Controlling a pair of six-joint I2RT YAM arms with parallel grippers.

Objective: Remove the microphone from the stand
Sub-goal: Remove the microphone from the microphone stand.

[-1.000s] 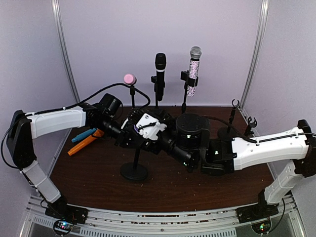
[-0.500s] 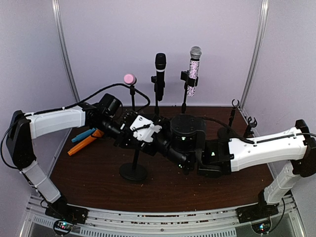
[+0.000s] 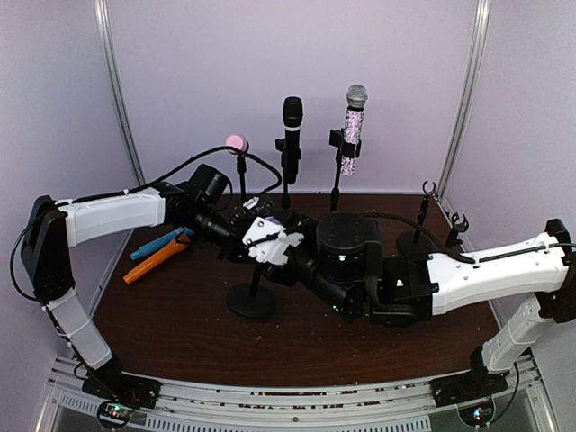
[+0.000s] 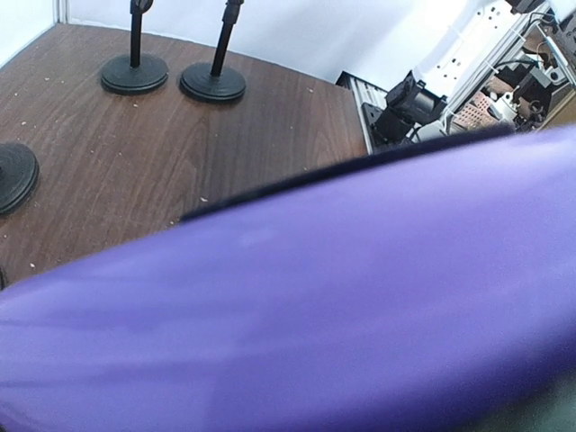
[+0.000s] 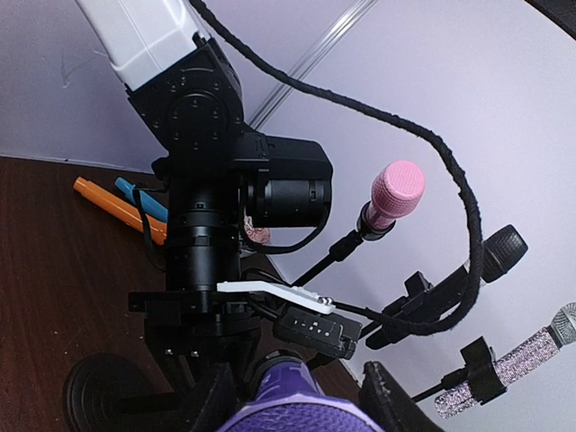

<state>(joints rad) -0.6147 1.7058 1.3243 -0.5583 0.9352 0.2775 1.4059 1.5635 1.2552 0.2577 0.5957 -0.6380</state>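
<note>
- The left wrist and the stand (image 3: 250,301) had shifted a little toward the upper right of the overhead frame since a second earlier, and the right gripper (image 5: 297,405) had narrowed.
- The purple microphone (image 5: 290,418) was smooth, glossy and violet. It filled the lower part of the left wrist view and lay at the bottom centre of the right wrist view.
- In the overhead view it sat at centre frame above the stand's base, almost wholly hidden by the wrists.
- The right gripper's black fingers pinched the purple microphone from both sides.
- The left gripper (image 3: 243,236) was partly closed; what it gripped could not be told.
- Behind stood a pink-headed microphone (image 3: 237,142), a black microphone (image 3: 292,117) and a glittered microphone (image 3: 353,126).
- Markers (image 3: 155,255) lay at left, and short stands (image 3: 421,220) rose just above the right forearm.
- Bare table (image 3: 180,337) ran along the lower frame; walls (image 3: 54,108) closed in the left, right and back.
</note>
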